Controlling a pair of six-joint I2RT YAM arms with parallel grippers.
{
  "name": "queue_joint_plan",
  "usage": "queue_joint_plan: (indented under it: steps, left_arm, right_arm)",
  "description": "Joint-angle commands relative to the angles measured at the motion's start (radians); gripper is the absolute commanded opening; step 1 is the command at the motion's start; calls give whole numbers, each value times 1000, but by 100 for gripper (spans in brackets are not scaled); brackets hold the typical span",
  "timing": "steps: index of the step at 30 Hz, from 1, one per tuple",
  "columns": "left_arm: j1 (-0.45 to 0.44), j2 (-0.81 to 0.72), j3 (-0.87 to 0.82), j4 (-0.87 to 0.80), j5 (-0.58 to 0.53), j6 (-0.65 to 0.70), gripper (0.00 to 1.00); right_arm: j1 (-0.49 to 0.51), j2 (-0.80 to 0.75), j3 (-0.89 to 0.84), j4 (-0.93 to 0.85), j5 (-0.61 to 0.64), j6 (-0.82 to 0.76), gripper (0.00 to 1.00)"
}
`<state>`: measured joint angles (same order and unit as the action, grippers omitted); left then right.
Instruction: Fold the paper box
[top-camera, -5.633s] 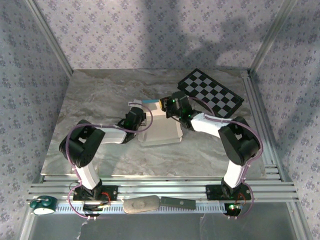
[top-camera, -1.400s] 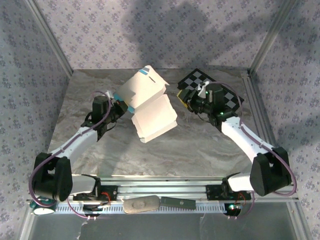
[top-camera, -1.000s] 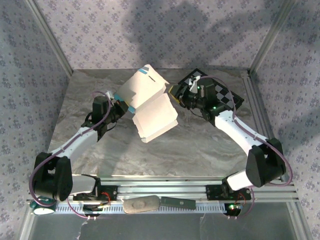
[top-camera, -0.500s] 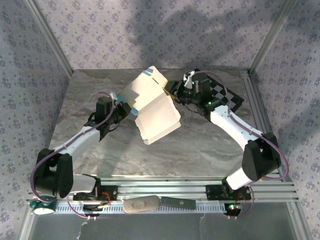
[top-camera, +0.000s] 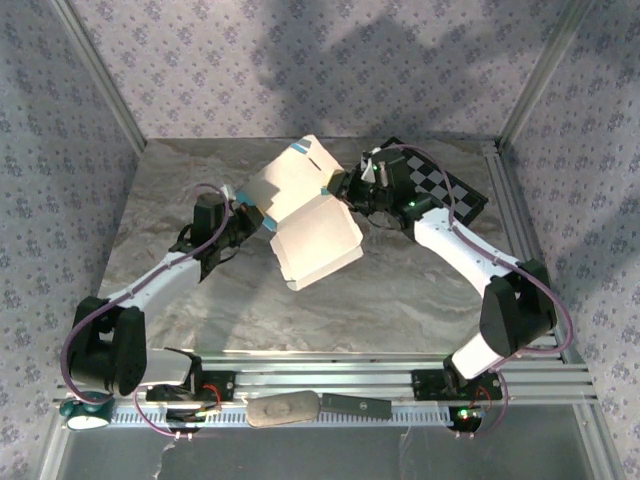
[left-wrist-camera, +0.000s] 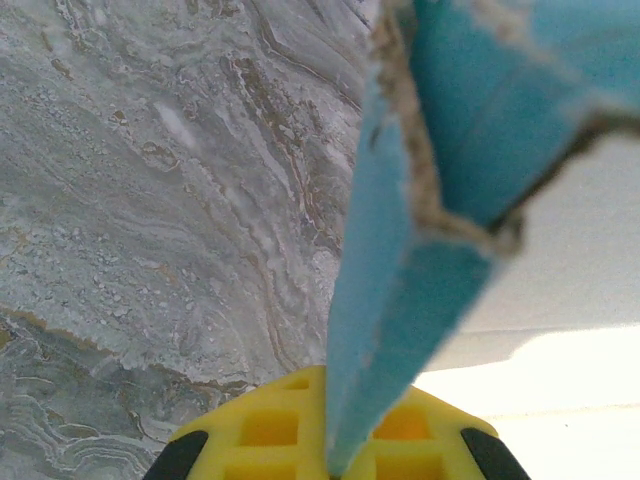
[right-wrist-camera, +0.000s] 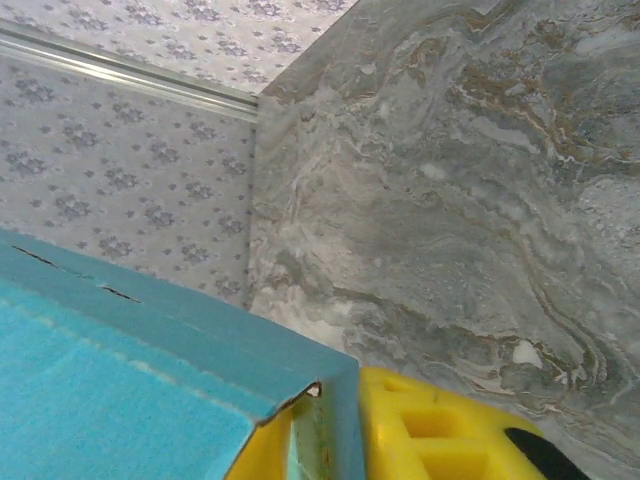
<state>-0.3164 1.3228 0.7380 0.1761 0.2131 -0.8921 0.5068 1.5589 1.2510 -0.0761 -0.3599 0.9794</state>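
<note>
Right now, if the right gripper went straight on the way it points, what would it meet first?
The paper box. The right gripper points at its raised panel, and its wrist view shows the turquoise card edge right beside a yellow finger; depth is unclear.

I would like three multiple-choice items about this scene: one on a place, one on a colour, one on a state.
1. The checkerboard lies on the table at: A) the far right; B) the near left; C) the centre.
2. The fingers of the left gripper are: A) red; B) yellow; C) green.
3. The left gripper is: A) open above the table; B) shut on an edge of the paper box; C) shut on nothing.
Key: 1 A, it sits by the far right corner in the top view. 2 B, yellow shows in the left wrist view. 3 B, the turquoise card runs between its fingers there.
</note>
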Motion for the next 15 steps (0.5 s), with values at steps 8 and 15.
queue_joint_plan:
  steps: [8,15]
  left_arm:
    - [-28,-4,53,-8,-25,-1,0]
    - [-27,0,103,-147,-64,64,0]
  right_arm:
    - [38,15,78,-186,134,-98,0]
    - [90,-45,108,-279,230,-250,29]
